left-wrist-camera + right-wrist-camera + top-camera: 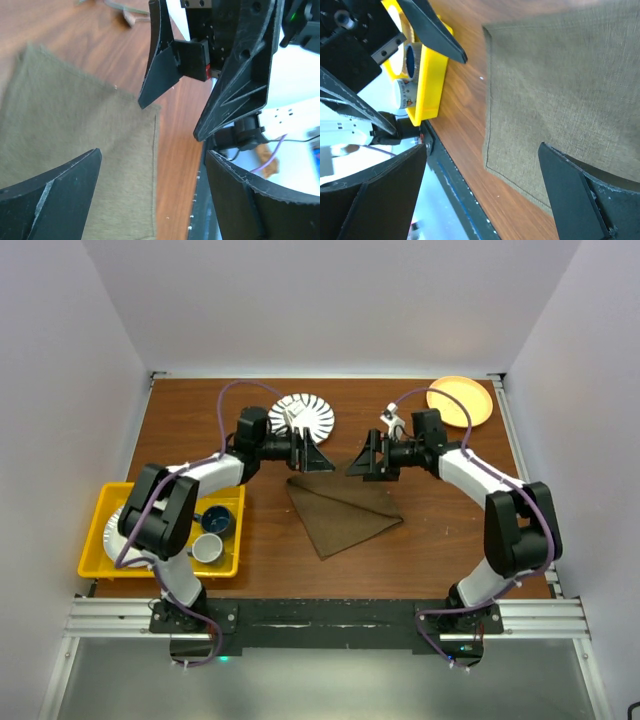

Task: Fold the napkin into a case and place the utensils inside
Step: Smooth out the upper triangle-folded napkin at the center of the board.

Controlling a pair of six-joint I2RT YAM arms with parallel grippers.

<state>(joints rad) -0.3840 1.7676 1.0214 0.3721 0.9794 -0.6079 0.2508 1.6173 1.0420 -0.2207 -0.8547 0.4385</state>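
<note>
Seen from above, my two arms reach in from 9 and 3 o'clock and meet near the middle of the table (450, 540), gripper tips almost nose to nose. The left gripper (322, 460) is spread wide and holds nothing. The right gripper (360, 466) is also spread wide and empty. The napkin (340, 515) lies flat on the table as an olive-brown four-sided shape with a fold line across it, just toward 6 o'clock from both grippers, its far side under their tips. The fold line runs roughly from 10 o'clock down to 4 o'clock, and the napkin's near corner aims at about 7 o'clock, toward the arm bases. The left gripper hangs over the far-left corner and the right over the cloth beyond that fold line, so I judge the two about equally near. The right wrist view shows a hemmed corner of cloth lying between its open fingers (580, 200). I judge the cloth is not yet a narrow case, so more folding is needed. A striped plate (320, 410) sits at 12 o'clock. I cannot make out the utensils with certainty.
</note>
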